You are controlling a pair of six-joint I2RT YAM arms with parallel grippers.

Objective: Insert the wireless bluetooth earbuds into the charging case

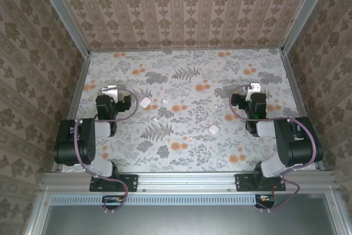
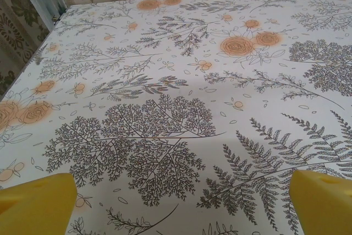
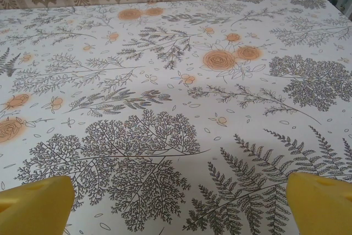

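Note:
Two white rounded-square charging cases lie on the floral tablecloth, one (image 1: 145, 102) just right of my left arm, the other (image 1: 214, 129) nearer the middle right. Tiny pale earbuds lie loose between them: one (image 1: 165, 101) beside the left case, another (image 1: 156, 118) below it, a third (image 1: 187, 140) toward the front. My left gripper (image 1: 110, 89) (image 2: 181, 202) is open over bare cloth, left of the nearer case. My right gripper (image 1: 253, 88) (image 3: 179, 202) is open too, above and to the right of the other case. Nothing sits between either pair of yellow fingertips (image 2: 38, 202) (image 3: 322, 199).
Patterned walls close the table on three sides, with metal posts at the back corners (image 1: 88, 52). An aluminium rail (image 1: 187, 179) runs along the near edge, carrying both arm bases. Cables loop beside each wrist.

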